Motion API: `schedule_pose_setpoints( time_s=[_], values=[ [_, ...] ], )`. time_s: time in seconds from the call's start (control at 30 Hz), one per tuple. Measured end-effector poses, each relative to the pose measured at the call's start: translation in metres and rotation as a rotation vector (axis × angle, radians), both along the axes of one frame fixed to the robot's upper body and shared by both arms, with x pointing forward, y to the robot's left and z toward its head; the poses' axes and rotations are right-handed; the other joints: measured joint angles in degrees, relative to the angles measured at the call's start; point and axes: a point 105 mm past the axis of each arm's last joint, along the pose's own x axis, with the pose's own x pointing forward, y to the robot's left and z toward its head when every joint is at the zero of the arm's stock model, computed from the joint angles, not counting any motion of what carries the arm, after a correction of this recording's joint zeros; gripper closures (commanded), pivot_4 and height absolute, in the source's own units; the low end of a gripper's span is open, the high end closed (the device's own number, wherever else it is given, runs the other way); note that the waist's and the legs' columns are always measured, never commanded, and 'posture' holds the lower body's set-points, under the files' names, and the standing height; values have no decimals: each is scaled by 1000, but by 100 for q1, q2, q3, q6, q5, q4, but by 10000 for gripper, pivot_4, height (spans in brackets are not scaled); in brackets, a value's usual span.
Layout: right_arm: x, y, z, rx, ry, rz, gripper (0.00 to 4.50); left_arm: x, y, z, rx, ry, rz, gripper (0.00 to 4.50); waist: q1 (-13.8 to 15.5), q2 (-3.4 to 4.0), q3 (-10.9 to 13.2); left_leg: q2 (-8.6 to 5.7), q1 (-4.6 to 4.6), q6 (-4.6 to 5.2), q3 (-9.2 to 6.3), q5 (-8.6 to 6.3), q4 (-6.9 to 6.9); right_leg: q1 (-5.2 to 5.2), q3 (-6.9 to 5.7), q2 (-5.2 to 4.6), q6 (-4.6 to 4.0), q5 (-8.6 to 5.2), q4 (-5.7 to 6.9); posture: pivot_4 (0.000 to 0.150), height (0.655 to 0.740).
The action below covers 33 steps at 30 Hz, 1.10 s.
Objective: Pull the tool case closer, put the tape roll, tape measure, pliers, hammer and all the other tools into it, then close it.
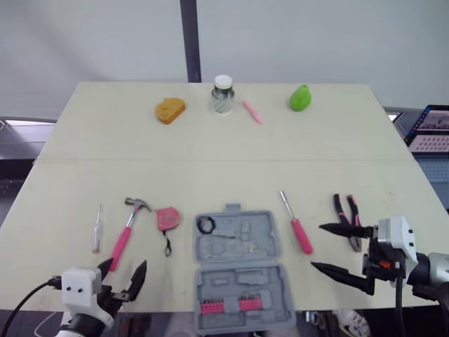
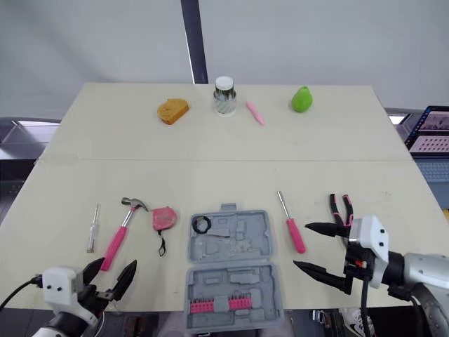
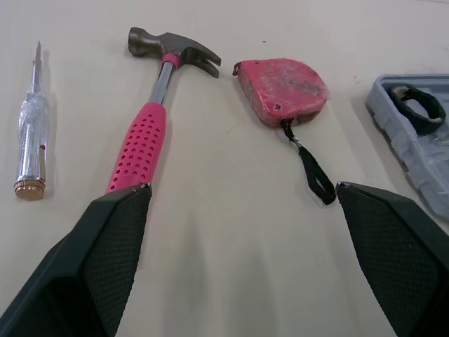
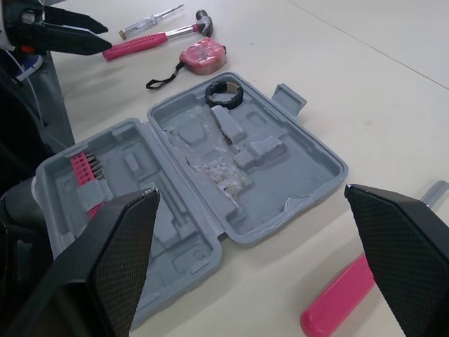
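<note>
Spread wide and empty, the left gripper [image 1: 128, 267] hangs over the table's near edge, just short of the hammer's handle. The right gripper [image 1: 317, 246] is equally open and holds nothing, with its fingers pointing left toward the case.

The tool case [image 1: 261, 242] lies open flat at the near middle of the table [image 1: 210, 161]. Its hinge runs left to right, so its long axis runs away from the robot. The latch tab points to the far side, and the near half seems to overhang the table edge. The black tape roll [image 1: 207, 225] sits in the far-left corner of the far half. A row of pink bits [image 1: 226, 305] sits in the near half.

Just left of the case, the tape measure [image 1: 167, 218] lies with its strap trailing toward the robot. Beside it is the hammer [image 1: 128, 230], head away and pink handle slanting toward the left gripper. Farthest left is the clear-handled screwdriver [image 1: 97, 232], tip away.

Right of the case, the pink-handled screwdriver [image 1: 300, 232] also points its tip away. The pliers [image 1: 349, 214] lie with handles away, their nose partly hidden behind the right gripper.
</note>
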Motion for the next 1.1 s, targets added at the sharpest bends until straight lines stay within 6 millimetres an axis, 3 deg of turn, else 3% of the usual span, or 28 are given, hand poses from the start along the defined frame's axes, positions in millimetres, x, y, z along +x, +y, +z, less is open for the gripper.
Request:
schedule_pose_setpoints(
  time_s=[0.2,0.4,0.53,0.77,1.1],
  values=[
    [8,-5,2,-16,-17,-19,317,34,2,-3,-18,-25,-25,0,-4,4,-2,-2,1,-1,1,1,2,0,-2,0,-1,0,7,1500,6950],
    [12,-6,6,-36,-35,-19,317,47,-1,-21,-37,15,-38,0,-12,3,-2,-2,3,-3,3,5,4,0,-9,3,0,0,12,1500,6950],
    [14,-10,12,-64,-42,-22,317,55,-22,-25,-56,12,-95,0,-1,3,-2,-4,2,-2,3,6,8,1,-5,-1,2,1,13,1500,6950],
    [16,-14,18,-86,-37,-29,317,54,-66,-29,-84,18,-154,0,-3,1,-1,-3,2,-2,2,6,9,2,0,0,2,1,12,1500,6950],
    [17,-14,20,-91,-29,-25,317,56,-69,-35,-23,50,-49,0,6,2,-2,-3,0,-2,1,6,10,2,-1,-1,1,1,10,1500,6950]
  ],
)
